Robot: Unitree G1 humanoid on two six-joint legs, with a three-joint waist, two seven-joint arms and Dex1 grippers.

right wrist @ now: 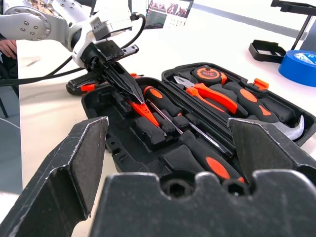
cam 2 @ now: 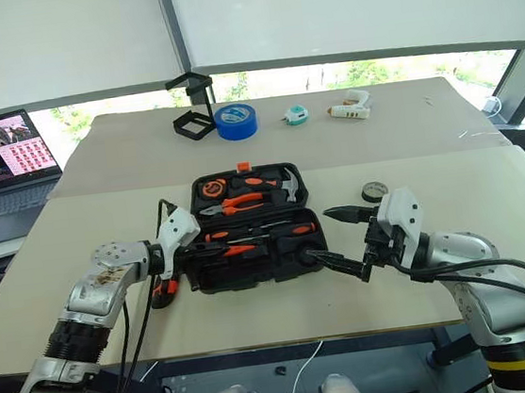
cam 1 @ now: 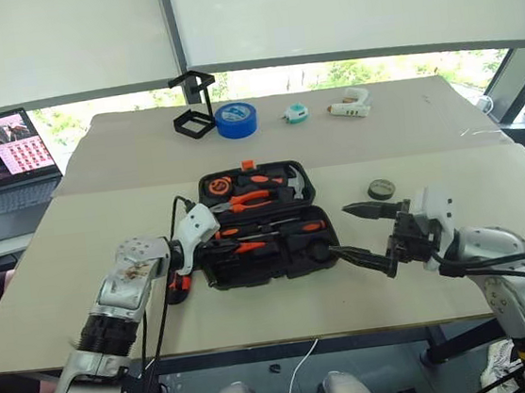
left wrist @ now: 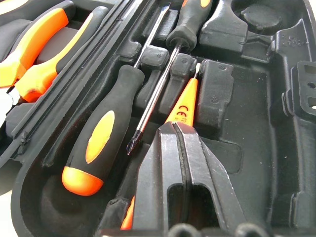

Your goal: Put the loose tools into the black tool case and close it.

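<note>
The black tool case lies open at the table's middle. Two black-and-orange screwdrivers rest in recesses of its near half. A slim orange tester screwdriver lies beside them. My left gripper is shut, and its tip lies over the tester's handle. The black-orange utility knife sits on the table just left of the case, under my left wrist. A small dark grey tape roll lies to the case's right. My right gripper hovers open at the case's right end with nothing between its fingers.
Pliers and a hammer sit in the case's far half. At the table's far side are a black wire stand, a blue tape roll, a small teal tape measure and a white glue gun. A laptop stands far left.
</note>
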